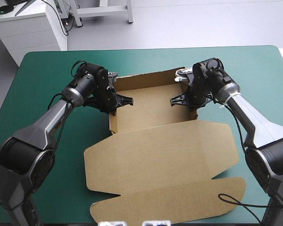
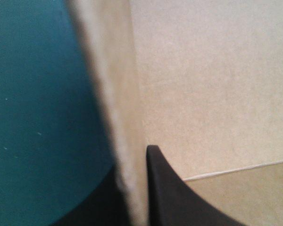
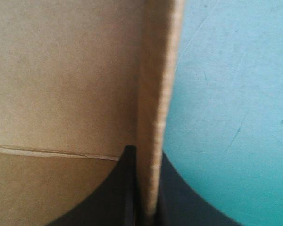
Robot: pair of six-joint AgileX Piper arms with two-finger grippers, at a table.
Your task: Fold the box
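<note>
The box (image 1: pixel 151 112) has walls up; its lid (image 1: pixel 162 148) lies flat. The left gripper (image 1: pixel 116 100) and right gripper (image 1: pixel 186 100) each pinch a wall.

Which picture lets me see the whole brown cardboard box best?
The high view: the brown cardboard box shows whole, walls raised, lid flat. Each wrist view shows just one side wall, pinched by the left gripper or right gripper.

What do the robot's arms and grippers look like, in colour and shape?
The left arm and right arm are smooth metallic grey with black joints. The left gripper and right gripper are black, each with two broad, curved, fin-shaped fingers. A white band wraps the right wrist.
</note>
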